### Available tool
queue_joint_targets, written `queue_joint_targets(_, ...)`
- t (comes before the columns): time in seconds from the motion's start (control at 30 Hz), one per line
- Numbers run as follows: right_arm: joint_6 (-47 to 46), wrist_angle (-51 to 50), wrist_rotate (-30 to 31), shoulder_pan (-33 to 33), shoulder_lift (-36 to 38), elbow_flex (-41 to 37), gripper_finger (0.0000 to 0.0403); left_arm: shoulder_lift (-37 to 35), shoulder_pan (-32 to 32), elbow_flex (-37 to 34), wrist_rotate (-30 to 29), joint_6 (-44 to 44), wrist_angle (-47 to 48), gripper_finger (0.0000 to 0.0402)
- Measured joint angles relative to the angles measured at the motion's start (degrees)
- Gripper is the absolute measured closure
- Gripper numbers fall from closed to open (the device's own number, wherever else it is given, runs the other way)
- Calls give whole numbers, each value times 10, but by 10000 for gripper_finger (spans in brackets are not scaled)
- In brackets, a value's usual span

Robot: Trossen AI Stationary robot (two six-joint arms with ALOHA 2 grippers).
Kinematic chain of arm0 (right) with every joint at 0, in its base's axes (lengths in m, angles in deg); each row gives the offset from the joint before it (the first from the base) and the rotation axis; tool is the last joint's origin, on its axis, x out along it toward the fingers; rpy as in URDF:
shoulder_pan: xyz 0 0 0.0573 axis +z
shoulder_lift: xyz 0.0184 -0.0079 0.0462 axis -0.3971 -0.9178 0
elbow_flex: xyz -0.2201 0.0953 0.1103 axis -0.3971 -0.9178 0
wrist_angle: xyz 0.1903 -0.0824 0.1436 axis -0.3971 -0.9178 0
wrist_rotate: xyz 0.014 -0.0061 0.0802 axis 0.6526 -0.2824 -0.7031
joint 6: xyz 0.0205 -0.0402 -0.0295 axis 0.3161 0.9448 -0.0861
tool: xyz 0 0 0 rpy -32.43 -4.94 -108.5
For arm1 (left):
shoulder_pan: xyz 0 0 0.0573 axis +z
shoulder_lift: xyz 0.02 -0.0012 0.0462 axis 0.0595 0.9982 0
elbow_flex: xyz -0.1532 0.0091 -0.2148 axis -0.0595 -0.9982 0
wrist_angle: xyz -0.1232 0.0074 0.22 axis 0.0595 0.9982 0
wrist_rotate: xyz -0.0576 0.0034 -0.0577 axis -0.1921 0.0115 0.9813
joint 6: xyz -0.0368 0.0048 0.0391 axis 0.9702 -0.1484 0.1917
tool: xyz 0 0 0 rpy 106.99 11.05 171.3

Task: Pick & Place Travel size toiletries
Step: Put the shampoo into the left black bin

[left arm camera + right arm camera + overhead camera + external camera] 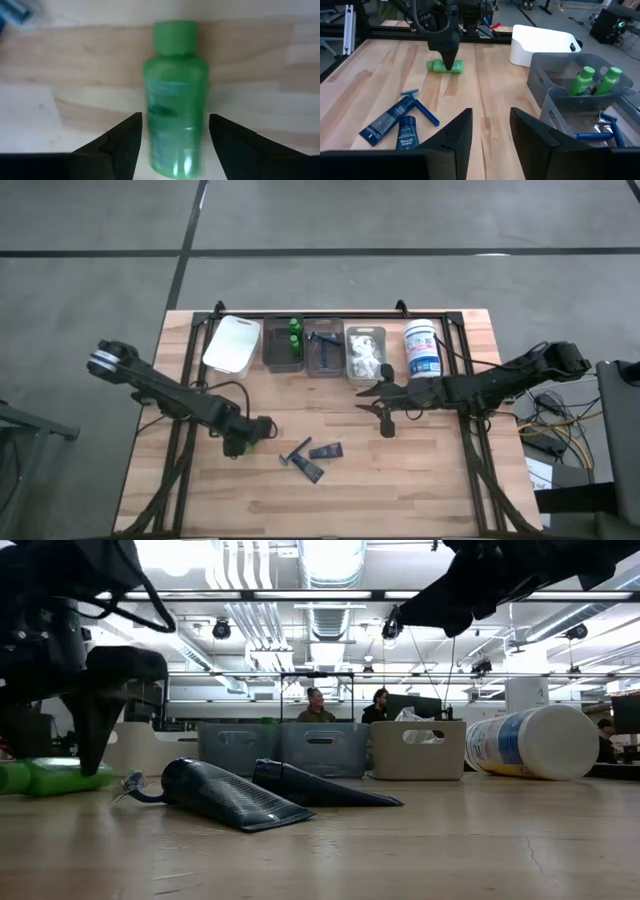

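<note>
A small green bottle point(175, 100) lies on its side on the wood table, left of the middle point(440, 65). My left gripper point(175, 145) points down over it, open, one finger on each side of the bottle's body; whether they touch it I cannot tell. A blue razor point(420, 107) and two dark blue tubes point(385, 120) point(406, 132) lie flat near the table's middle. My right gripper point(491, 131) hovers open at the middle right with nothing between its fingers. At the far edge, two green bottles point(595, 80) stand in a clear bin, razors point(322, 352) lie in another, and white packets point(365, 355) fill a third.
A white bin point(232, 345) sits at the far left of the row of bins. A white tub with a blue label point(423, 348) lies beside the row's right end. Black frame rails point(190, 340) run along the table's sides. Bare wood stretches along the near edge.
</note>
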Motion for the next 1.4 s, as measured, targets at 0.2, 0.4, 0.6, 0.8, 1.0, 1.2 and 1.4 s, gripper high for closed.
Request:
queue_joint_targets(0.2,-4,0,0,0,0,0,292,32,0,1,18,56,-19,168)
queue_joint_targets(0.4,-14,0,0,0,0,0,307,42,1,1,14,174,-17,170)
queue_joint_targets(0.6,-36,-1,0,0,0,0,323,29,2,-1,12,320,-13,203)
queue_joint_targets(0.8,-62,0,12,0,0,0,327,21,8,0,21,441,-45,241)
queue_joint_targets(1.0,-106,0,28,0,0,0,297,20,14,14,-17,564,-40,245)
queue_joint_targets(1.2,-125,0,35,0,0,0,244,19,28,53,-118,666,-38,245)
queue_joint_targets(1.4,-127,10,103,-1,0,0,195,9,66,109,-179,692,-36,245)
